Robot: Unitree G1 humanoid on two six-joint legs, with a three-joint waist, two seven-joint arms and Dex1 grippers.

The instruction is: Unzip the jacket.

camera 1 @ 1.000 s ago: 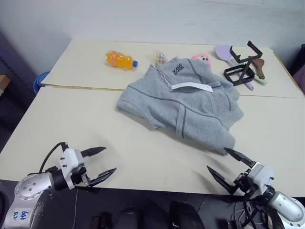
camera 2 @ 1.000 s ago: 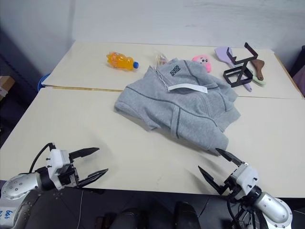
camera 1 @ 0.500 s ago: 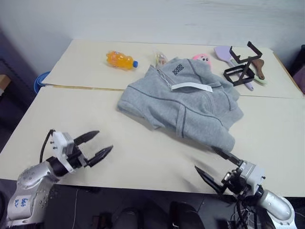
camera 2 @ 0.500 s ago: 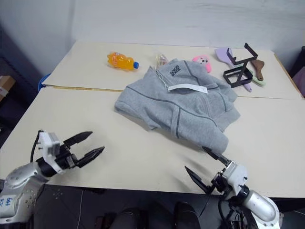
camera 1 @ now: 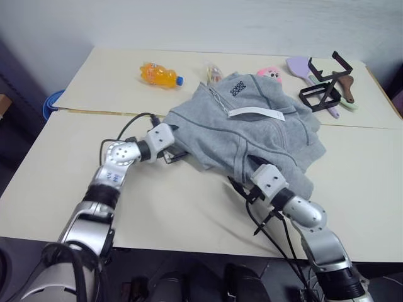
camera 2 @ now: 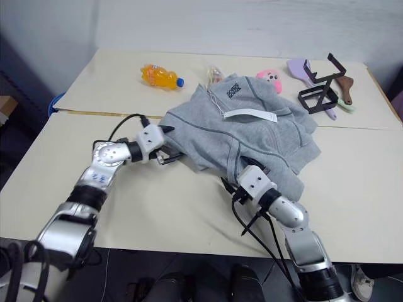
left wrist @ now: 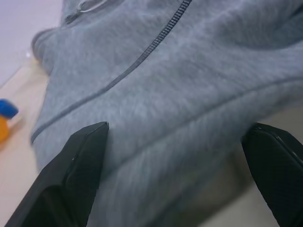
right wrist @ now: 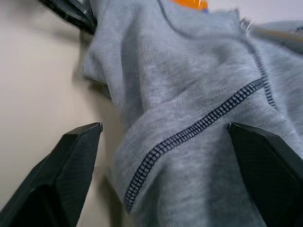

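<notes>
The jacket (camera 1: 252,135), a light grey fleece with darker seam lines and a white paper tag (camera 1: 255,114), lies crumpled in the middle of the table, zipper pull (left wrist: 87,5) near its collar. My left gripper (camera 1: 175,143) is open at the jacket's left edge, its fingers (left wrist: 80,165) straddling a fold of fabric. At the near hem, my right gripper (camera 1: 243,174) also stands open, with a dark-stitched seam (right wrist: 199,125) between its fingers (right wrist: 75,161). Neither is closed on the cloth.
An orange bottle (camera 1: 158,75) lies at the back left. A pink toy (camera 1: 269,73), a purple spatula (camera 1: 301,66) and a black wire stand (camera 1: 324,88) sit behind the jacket at the right. A seam (camera 1: 94,113) joins two cream tabletops.
Both arms have swung forward from the table's near edge to the jacket: the left gripper to its left edge, the right to its near hem. The jacket has not moved.
</notes>
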